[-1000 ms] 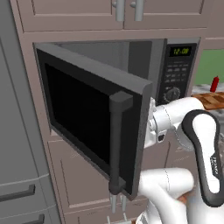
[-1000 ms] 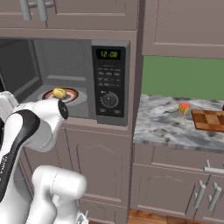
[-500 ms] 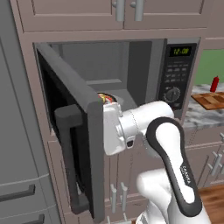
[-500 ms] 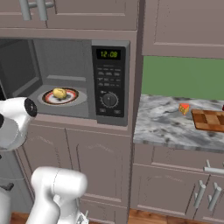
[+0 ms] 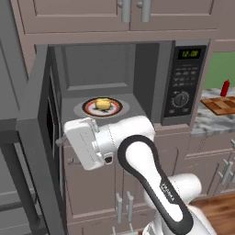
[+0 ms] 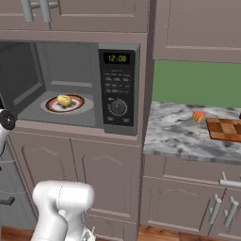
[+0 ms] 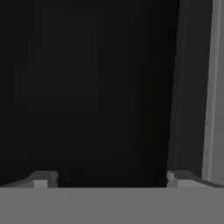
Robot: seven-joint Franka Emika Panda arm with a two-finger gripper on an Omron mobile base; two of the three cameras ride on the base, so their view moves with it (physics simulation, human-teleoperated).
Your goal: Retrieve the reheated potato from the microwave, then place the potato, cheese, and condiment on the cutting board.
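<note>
The microwave [image 5: 186, 82] [image 6: 117, 89] stands with its door [image 5: 39, 137] swung far out to the left. Inside, the pale-yellow potato [image 5: 103, 104] [image 6: 64, 100] rests on a round plate [image 5: 87, 108] [image 6: 49, 104]. My gripper [image 7: 109, 179] is open, its fingertips wide apart with nothing between them, facing the door's dark glass at close range. In the left base view the hand [image 5: 82, 142] sits low at the door's inner side, below and left of the potato. On the counter to the right lie the checkered cutting board [image 5: 220, 104] [image 6: 226, 129], the orange cheese wedge [image 6: 198, 116] beside it, and the red condiment bottle [image 5: 225, 87].
The open door blocks the space left of the oven cavity. Wall cabinets [image 5: 133, 13] hang above the microwave and lower cabinet doors [image 6: 99, 174] run beneath it. A marble counter [image 6: 174, 136] stretches right of the microwave, with a green wall [image 6: 197, 82] behind.
The microwave door has swung much wider to the left, with my hand following it leftward and down. The potato on its plate is now in plain sight from the left.
</note>
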